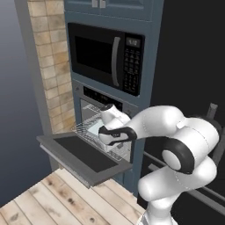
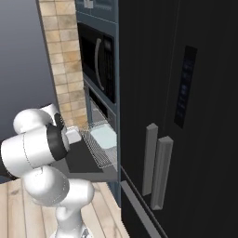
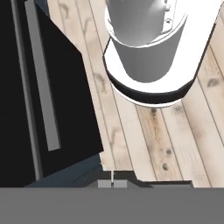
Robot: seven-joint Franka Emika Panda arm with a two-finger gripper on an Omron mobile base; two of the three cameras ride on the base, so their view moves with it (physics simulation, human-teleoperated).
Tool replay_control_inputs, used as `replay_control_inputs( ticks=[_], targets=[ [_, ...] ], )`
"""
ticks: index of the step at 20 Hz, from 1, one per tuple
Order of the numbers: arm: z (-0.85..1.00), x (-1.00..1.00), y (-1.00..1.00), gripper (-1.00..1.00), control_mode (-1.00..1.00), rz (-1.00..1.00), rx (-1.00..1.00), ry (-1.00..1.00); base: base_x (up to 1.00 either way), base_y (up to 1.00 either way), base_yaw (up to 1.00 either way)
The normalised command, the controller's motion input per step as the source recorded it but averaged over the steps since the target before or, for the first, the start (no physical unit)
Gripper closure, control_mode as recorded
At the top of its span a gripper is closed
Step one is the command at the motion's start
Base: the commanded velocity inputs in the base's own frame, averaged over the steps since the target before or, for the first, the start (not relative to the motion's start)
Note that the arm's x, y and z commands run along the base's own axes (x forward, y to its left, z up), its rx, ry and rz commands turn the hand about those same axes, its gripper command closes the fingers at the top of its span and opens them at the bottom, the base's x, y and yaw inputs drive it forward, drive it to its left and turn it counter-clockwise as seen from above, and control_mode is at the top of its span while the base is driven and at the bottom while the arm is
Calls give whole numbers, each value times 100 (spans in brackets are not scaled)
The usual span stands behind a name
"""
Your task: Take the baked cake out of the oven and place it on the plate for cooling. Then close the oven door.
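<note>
The baked cake cannot be made out in any view; a pale rectangular tray [image 1: 95,128] is seen on a pulled-out wire rack [image 2: 98,148] at the mouth of the oven [image 1: 94,115], and whatever sits behind the robot's wrist is hidden. The oven door [image 1: 83,154] is dropped flat, its dark glass facing up (its bar handle is visible along the front edge). The gripper [image 3: 112,184] is seen at the bottom edge of the hand view, its two pale tips pressed together with nothing between them; in the left base view the hand is held at the oven opening, over the rack, and its fingers are blocked by the arm. Above the oven, a black microwave [image 1: 107,57] with keypad is mounted. To the right, a dark refrigerator [image 2: 176,116] with grey handles is partly cut off. Below, a wooden plank floor [image 3: 175,144] is shown.
</note>
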Motion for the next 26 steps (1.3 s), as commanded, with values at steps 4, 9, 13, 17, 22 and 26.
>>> replay_control_inputs(
  ticks=[4, 9, 13, 17, 22, 26],
  targets=[
    [-14, 28, 18, 100, -100, 0, 0, 0, 0, 0, 0],
    [-19, 23, 56, 100, -100, 0, -1, 8, 0, 0, 0],
    [-21, 38, 19, 100, -100, 0, 0, 4, 0, 0, 0],
    [-34, 50, 0, 100, -100, 1, 0, 2, 0, 0, 0],
    [-52, 40, 0, 100, -100, 3, 0, 0, 0, 0, 0],
    [-50, 34, 0, 100, -100, 0, 0, 0, 0, 0, 0]
  ],
)
